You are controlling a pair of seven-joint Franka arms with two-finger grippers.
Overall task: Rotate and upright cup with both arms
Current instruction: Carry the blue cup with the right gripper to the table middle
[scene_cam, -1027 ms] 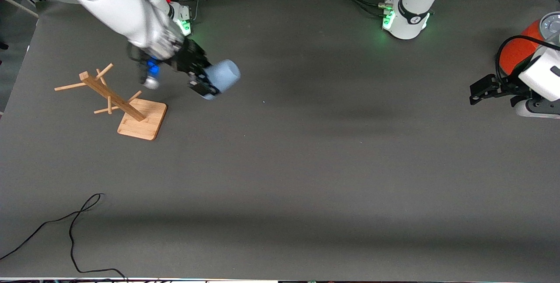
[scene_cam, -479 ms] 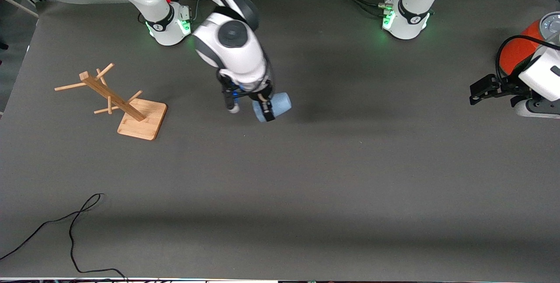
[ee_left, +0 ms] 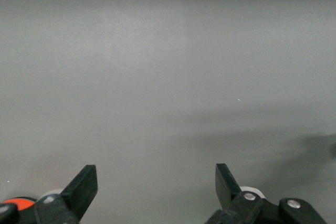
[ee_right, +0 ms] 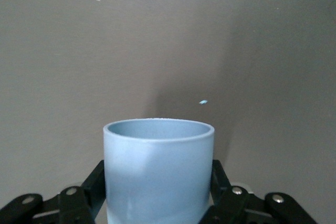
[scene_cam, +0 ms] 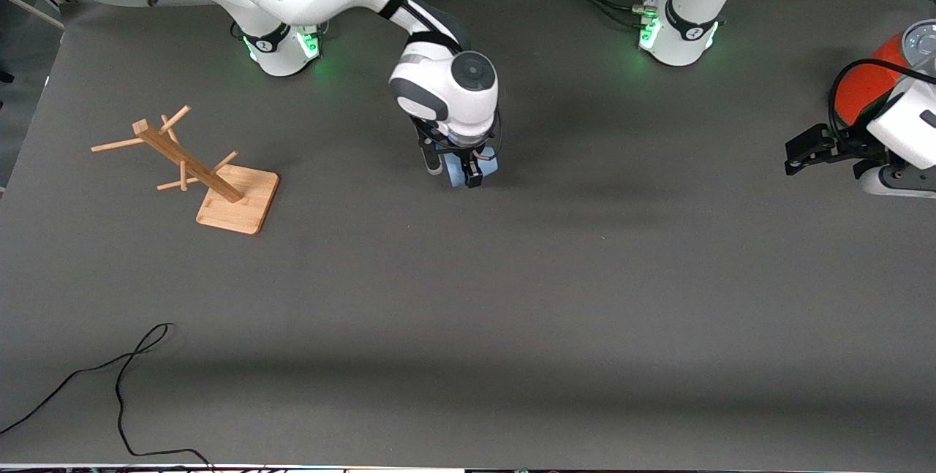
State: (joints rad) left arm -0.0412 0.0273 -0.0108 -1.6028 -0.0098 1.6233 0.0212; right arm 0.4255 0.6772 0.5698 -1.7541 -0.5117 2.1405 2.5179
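Grey table (scene_cam: 512, 297) lies mostly bare; right gripper (scene_cam: 468, 169) clamps the cup (ee_right: 158, 174) mid-table, left gripper (ee_left: 156, 190) waits, spread empty.

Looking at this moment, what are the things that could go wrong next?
1. The right gripper holds the cup by its sides above the table; the smooth cup might slip.
2. The left gripper waits open at its end of the table, so a handover needs a long reach.
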